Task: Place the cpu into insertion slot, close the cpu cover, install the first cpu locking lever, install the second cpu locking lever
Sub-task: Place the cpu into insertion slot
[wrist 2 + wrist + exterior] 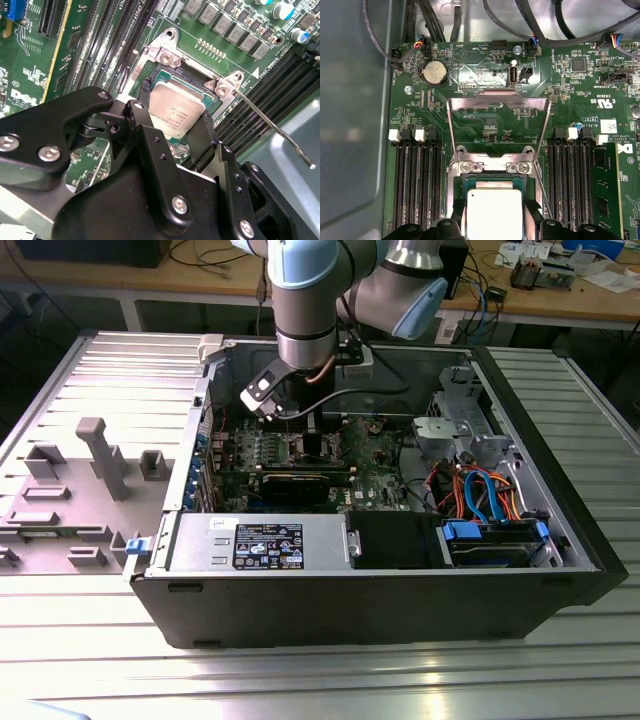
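Arm (305,300) vertical over open case (350,590); fingers (204,142) clasp print-marked cpu (175,111) at insertion slot (177,77); cpu cover (495,98) raised.

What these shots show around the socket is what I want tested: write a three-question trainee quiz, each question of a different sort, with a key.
1. True or false: the cpu cover is closed down over the insertion slot.
2. Pick one: the gripper is shut on A) a graphics card, B) the cpu, C) a cable.
3. Short answer: is the thin locking lever beside the socket latched down or swung free?

Key
1. False. The cover is swung open, away from the slot.
2. B. The chip sits at the slot, between the jaws.
3. Swung free. It sticks out over the memory slots.
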### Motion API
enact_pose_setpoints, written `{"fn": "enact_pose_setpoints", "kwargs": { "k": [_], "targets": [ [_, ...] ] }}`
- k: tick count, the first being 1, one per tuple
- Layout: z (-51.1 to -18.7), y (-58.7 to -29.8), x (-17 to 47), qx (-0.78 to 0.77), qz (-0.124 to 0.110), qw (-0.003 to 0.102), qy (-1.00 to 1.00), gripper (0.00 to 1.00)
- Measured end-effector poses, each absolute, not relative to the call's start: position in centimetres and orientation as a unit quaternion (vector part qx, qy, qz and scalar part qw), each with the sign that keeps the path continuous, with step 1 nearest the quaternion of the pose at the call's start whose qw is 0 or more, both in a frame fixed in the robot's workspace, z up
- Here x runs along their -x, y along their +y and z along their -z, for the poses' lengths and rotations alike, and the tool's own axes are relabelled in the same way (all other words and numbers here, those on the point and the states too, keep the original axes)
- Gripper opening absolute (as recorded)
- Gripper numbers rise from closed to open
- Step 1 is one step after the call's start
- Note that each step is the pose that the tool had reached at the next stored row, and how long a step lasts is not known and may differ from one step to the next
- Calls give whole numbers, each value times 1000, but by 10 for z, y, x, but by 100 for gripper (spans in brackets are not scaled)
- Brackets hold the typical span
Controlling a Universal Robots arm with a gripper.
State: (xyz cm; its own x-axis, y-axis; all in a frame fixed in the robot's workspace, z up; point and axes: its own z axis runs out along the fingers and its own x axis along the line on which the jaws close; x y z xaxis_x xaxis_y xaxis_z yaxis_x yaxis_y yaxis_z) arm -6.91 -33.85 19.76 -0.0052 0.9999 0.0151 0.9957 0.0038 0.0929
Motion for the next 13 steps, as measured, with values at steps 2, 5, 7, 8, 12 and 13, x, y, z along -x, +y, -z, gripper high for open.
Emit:
{"fn": "enact_pose_setpoints", "kwargs": {
  "k": [2,5,7,8,12,13],
  "targets": [
    [-197,-339,69,-705,-38,27,708,54],
    [-197,-338,69,-705,-38,27,708,54],
    [-197,-338,69,-705,-38,27,707,62],
    [-197,-339,69,-705,-38,27,707,62],
    [-200,-339,69,-705,-38,27,707,62],
    [-200,-338,69,-705,-38,27,707,62]
  ]
}}
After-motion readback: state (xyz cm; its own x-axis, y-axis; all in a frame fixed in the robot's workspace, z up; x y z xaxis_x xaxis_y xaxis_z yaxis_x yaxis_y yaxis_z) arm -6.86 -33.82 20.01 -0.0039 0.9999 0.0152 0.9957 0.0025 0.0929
